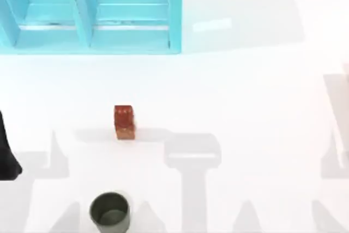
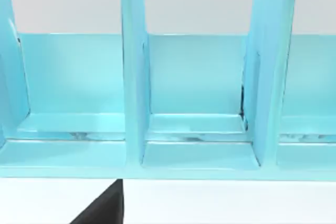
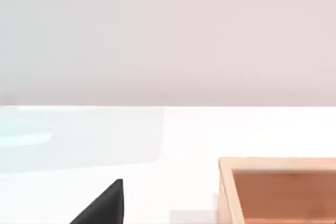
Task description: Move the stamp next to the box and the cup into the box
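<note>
White table [image 1: 245,96]: cup [image 1: 110,211] holds nothing, stamp [image 1: 124,121] outside box [image 3: 278,190]; grippers' state unclear.

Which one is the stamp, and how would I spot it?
Start at the big blue shelf at the table's far left. Come toward the near edge to the small block standing alone in the open: that is the stamp. It is square and red-brown with pale dots, while the cup nearer the edge is round and green.

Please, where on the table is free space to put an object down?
The widest bare patch lies right of the stamp, across the table. Another strip runs between the stamp and the blue rack. It is tighter between the stamp and the cup.
</note>
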`<state>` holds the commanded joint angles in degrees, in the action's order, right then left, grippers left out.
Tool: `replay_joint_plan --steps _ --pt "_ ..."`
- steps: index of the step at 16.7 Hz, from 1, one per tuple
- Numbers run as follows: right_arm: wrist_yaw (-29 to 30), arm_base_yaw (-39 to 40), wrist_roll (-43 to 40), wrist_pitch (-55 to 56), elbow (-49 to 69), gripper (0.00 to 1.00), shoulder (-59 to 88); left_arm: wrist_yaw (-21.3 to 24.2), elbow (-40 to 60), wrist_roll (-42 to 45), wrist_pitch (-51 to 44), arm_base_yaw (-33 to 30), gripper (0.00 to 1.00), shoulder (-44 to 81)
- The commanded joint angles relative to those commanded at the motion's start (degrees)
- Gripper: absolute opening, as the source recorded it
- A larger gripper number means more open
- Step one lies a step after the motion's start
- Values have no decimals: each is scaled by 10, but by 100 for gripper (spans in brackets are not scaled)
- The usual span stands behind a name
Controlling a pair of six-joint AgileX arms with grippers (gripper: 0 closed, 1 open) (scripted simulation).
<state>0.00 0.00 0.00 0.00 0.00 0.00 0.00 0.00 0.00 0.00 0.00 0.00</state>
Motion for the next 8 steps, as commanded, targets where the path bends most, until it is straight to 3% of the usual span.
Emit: replay_joint_plan --steps 4,8 --pt "1 7 5 -7 16 100 13 0 0 0 0 0 100 0" --pt "13 51 38 -54 113 100 103 0 0 0 0 0 100 0"
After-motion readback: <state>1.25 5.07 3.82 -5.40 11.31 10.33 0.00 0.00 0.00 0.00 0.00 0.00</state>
